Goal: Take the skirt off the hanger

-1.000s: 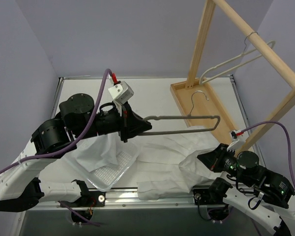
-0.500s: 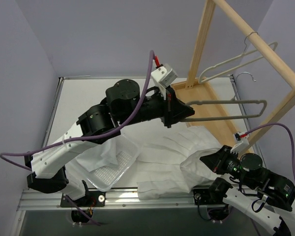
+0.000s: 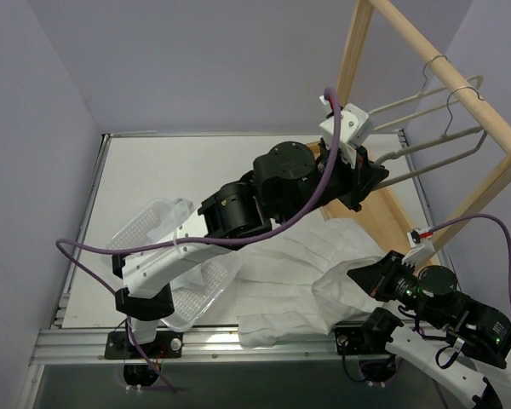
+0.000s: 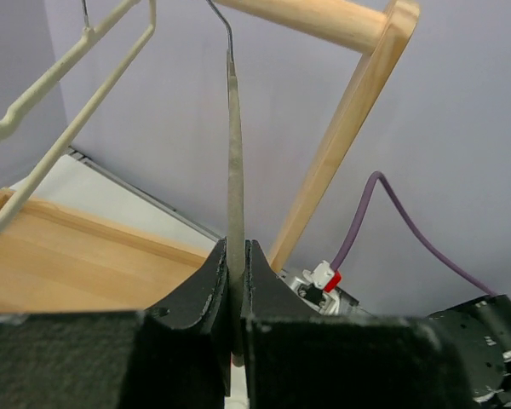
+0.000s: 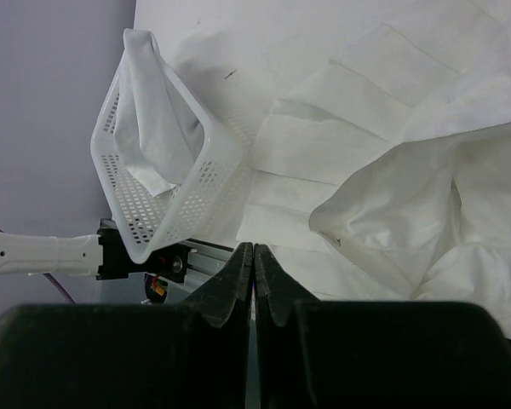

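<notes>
Tabletop (image 3: 153,170) carries the white skirt (image 3: 289,264), off the hanger (image 4: 234,153). Left gripper (image 4: 235,256) pinches that hanger at the wooden rack (image 3: 460,77); right gripper (image 5: 253,256) pressed together, empty.

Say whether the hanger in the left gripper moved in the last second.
Yes: the hanger went from above the skirt rightward and up to the wooden rack.

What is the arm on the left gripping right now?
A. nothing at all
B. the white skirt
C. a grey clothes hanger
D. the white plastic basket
C. The left wrist view shows the left gripper shut on the flat bar of the grey hanger, held up by the wooden rack, while the white skirt lies on the table, off the hanger.
</notes>
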